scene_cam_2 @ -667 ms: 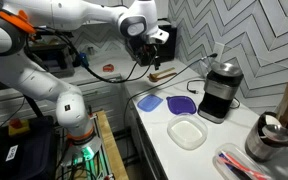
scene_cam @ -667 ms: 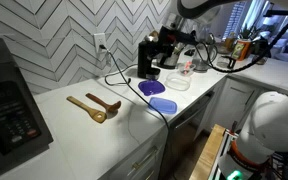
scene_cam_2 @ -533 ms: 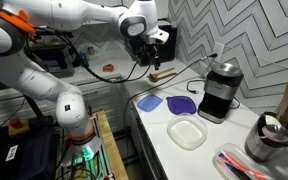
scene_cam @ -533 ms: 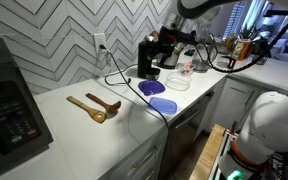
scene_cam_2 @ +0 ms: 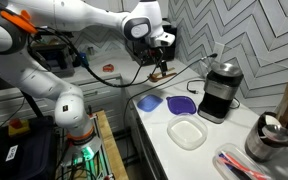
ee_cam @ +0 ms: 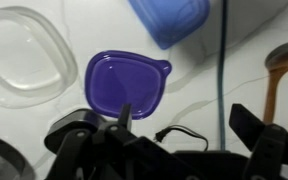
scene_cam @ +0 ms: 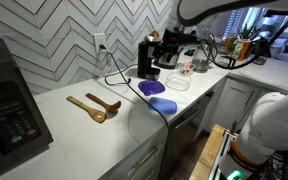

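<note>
Hovering wide open and empty in an exterior view, the gripper (scene_cam: 177, 42) hangs above the flat purple plastic lid (scene_cam: 151, 88) on the white surface (scene_cam: 69, 130); in an exterior view the lid (scene_cam_2: 180, 104) lies untouched; in the wrist view it (ee_cam: 127, 82) sits just ahead of the spread jaws, so judged an approach step, the next move calling for descent onto its rim.

Reference: coffee machine (scene_cam_2: 219, 90), on counter (scene_cam: 59, 120), against the wall. Just beside coffee machine, flat on counter: near lid (scene_cam_2: 179, 104). Next out from coffee machine, just beside near lid: far lid (scene_cam_2: 149, 102). Between coffee machine and counter edge: container (scene_cam_2: 187, 133). Well beyond both lids from coffee machine: wooden spoons (scene_cam: 92, 107), side by side.
</note>
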`<state>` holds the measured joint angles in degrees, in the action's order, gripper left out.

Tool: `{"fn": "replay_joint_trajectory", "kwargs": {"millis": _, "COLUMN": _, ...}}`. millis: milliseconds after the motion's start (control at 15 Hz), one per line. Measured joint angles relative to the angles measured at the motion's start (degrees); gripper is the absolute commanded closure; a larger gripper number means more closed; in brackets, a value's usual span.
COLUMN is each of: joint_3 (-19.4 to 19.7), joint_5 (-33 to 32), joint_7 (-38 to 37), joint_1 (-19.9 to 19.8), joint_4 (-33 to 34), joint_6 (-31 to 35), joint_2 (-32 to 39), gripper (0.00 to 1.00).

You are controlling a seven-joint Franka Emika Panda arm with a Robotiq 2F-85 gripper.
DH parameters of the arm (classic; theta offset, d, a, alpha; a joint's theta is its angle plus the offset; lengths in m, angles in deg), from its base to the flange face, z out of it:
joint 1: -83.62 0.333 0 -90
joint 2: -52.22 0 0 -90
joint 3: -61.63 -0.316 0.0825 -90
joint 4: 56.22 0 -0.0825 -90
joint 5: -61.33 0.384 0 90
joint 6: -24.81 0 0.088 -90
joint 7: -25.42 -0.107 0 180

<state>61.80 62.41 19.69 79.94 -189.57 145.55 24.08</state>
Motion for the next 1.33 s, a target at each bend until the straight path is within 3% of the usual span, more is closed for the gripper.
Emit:
{"fn": "replay_joint_trajectory", "kwargs": {"millis": 333, "joint_3": 0.9, "joint_5": -14.6, "joint_7": 0.5, "joint_1": -5.6, "joint_4": -0.1, "joint_6": 11.9, "joint_2": 5.4, "gripper": 0.00}}
{"fn": "replay_joint_trajectory", "kwargs": {"millis": 600, "joint_3": 3.3, "joint_5": -14.7, "joint_7": 0.4, "joint_1": -6.4, "joint_4": -0.1, "joint_6": 15.9, "joint_2": 8.6, "gripper": 0.00}}
{"fn": "replay_joint_trajectory", "kwargs": {"millis": 1067, "joint_3": 3.9, "joint_5": -15.7, "joint_7": -0.8, "joint_1": -8.1, "joint_4": 0.8, "joint_6": 14.2, "joint_2": 10.1, "gripper": 0.00}}
{"fn": "replay_joint_trajectory", "kwargs": {"millis": 1333, "joint_3": 8.4, "joint_5": -15.5, "joint_7": 0.8, "joint_1": -10.3, "joint_4": 4.1, "joint_6": 11.8, "joint_2": 15.9, "gripper": 0.00}}
